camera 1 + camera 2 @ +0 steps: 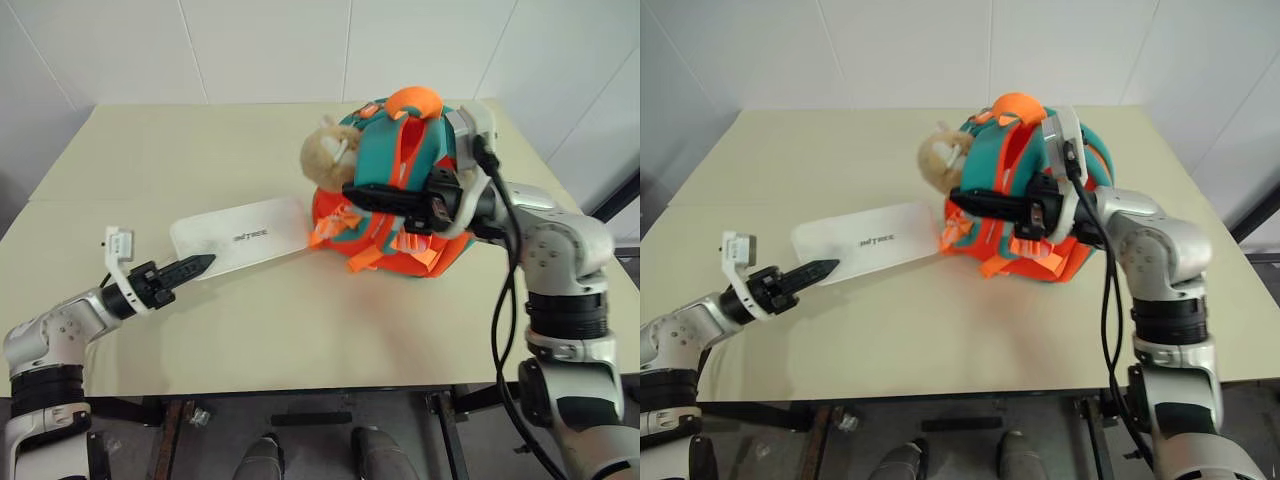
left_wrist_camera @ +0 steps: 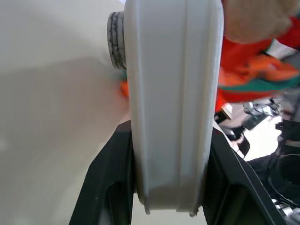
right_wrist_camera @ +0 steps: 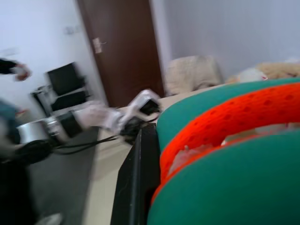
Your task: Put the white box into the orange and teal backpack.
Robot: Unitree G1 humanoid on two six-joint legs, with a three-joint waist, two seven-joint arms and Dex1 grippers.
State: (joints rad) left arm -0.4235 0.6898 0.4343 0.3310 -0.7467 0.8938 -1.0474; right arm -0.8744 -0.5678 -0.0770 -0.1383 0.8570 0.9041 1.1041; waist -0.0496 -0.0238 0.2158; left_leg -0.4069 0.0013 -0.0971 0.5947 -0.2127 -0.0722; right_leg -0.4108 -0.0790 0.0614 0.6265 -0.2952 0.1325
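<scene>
While the white box (image 1: 240, 236) is held above the tabletop (image 1: 200, 150) just beside the backpack (image 1: 400, 190), the left end effector (image 1: 200, 265) is clamped on the box's near end. The right end effector (image 1: 360, 192) is closed on the backpack's teal and orange webbing, holding the bag up. Judged stage: preparing insertion, box not yet inside. Next move calls for an exposed opening, which cannot be seen here, then sliding the box toward it
</scene>
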